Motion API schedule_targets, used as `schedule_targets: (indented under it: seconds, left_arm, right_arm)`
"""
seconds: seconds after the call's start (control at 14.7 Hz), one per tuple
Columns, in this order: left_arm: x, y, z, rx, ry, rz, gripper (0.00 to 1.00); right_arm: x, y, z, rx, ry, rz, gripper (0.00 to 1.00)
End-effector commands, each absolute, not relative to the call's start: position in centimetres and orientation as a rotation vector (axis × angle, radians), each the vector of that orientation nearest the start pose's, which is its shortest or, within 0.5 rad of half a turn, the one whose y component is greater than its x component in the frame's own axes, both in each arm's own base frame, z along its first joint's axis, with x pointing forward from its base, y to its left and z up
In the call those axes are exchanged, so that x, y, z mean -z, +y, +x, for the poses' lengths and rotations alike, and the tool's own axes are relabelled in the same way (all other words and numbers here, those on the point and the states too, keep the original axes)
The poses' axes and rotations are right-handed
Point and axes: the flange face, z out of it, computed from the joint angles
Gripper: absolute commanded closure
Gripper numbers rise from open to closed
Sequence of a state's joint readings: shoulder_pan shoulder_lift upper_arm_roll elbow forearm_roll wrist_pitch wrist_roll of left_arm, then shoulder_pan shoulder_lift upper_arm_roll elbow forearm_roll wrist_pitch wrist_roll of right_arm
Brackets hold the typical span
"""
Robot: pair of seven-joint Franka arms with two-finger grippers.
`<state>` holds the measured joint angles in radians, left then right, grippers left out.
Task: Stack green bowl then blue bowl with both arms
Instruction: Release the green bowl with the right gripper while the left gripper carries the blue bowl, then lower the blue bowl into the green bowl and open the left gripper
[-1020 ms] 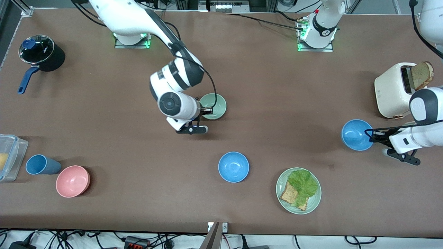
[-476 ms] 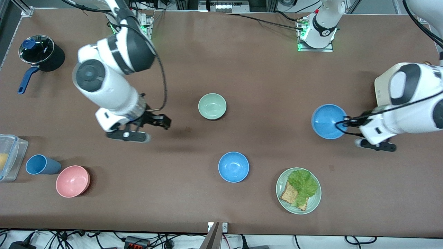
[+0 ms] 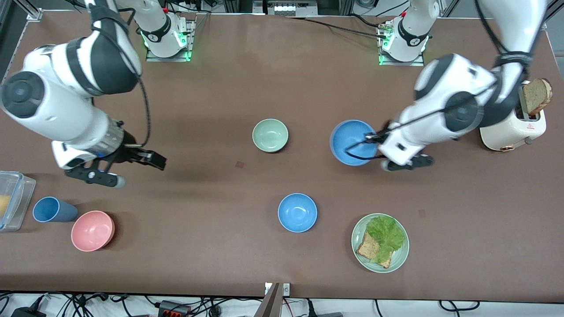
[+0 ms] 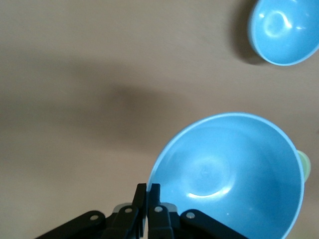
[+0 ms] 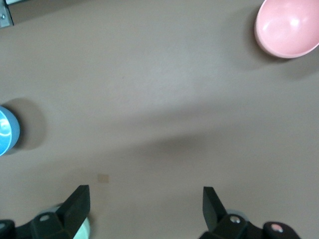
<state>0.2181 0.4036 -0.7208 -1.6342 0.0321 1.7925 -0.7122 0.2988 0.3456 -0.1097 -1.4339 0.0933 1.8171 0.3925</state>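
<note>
Left claw (image 3: 368, 141) pinches rim of blue bowl (image 3: 351, 142), carried over desk (image 3: 282, 79) beside green bowl (image 3: 270, 135). Centre it over green bowl, keep level, lower before release. Right claw (image 3: 132, 165) empty, spread wide, moves aside.

Pink bowl (image 3: 93, 230) beside blue cup (image 3: 52, 209); toaster (image 3: 513, 127) holds, seemingly, bread (image 3: 536, 95).

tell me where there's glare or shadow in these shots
Front view: soft shadow on the table beside the open right gripper. Left wrist view: bright highlight inside the held blue bowl, pinched by the left gripper. Right wrist view: faint glare on the pink bowl.
</note>
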Motion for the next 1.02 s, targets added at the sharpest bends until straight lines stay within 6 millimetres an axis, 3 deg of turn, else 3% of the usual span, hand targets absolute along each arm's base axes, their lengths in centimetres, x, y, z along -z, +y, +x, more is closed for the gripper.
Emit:
schedule_targets:
  seconds: [0.0,0.14,0.27,0.34,0.48,0.68,0.95]
  left_arm:
    - [-39.9,-32.0,56.2,-0.425,-0.534,-3.189,0.97]
    - [-38.2,-36.7,54.7,-0.415,-0.657,-3.193,0.97]
    - [-36.5,-39.4,53.8,-0.405,-0.704,-3.201,0.97]
    - [-35.7,-40.9,53.1,-0.387,-0.712,-3.194,0.97]
    - [-34.0,-44.5,50.7,-0.308,-0.706,-3.152,0.97]
    - [-31.8,-46.8,48.8,-0.289,-0.646,-3.125,0.97]
    - [-30.6,-47.6,47.9,-0.289,-0.594,-3.116,0.97]
  right_arm:
    - [-52.4,7.6,64.8,0.011,0.275,-3.065,0.0]
    - [-52.9,3.6,64.6,-0.025,0.198,-3.08,0.0]
    - [-56.8,-1.2,63.9,0.048,0.155,-3.081,0.0]
    - [-57.3,-2.8,63.4,0.013,0.166,-3.078,0.0]
    - [-59.3,-4.3,62.6,0.019,0.175,-3.075,0.0]
    - [-60.3,-4.6,61.8,0.037,0.176,-3.089,0.0]
    - [-59.4,-3.8,59.4,-0.009,0.166,-3.133,0.0]
